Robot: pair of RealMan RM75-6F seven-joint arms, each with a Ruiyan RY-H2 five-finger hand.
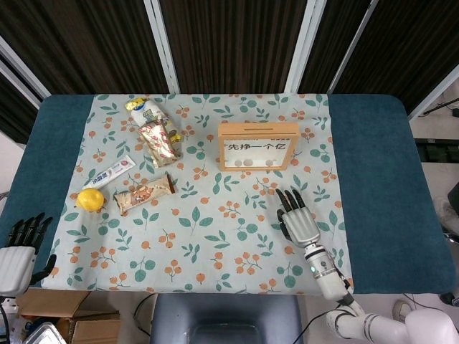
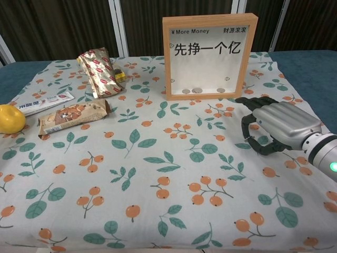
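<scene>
Two hands: my right hand (image 2: 276, 126) hovered empty, fingers apart and curled, before the wooden frame (image 2: 209, 55); my left hand (image 1: 20, 247) hung spread, far left.
Risk: reaching forward, I judged, could topple the frame.

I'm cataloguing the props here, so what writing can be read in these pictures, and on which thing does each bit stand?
"¥ More Money": top left of the wooden frame, chest view.
"财源滚滚": top right of the same frame.
"先挣一个亿": large, across the frame's white panel.
Toothpaste box: blue print, too blurred to read.
Snack bar wrapper, foil snack bag and yellow-capped packet: print too small to read.
</scene>
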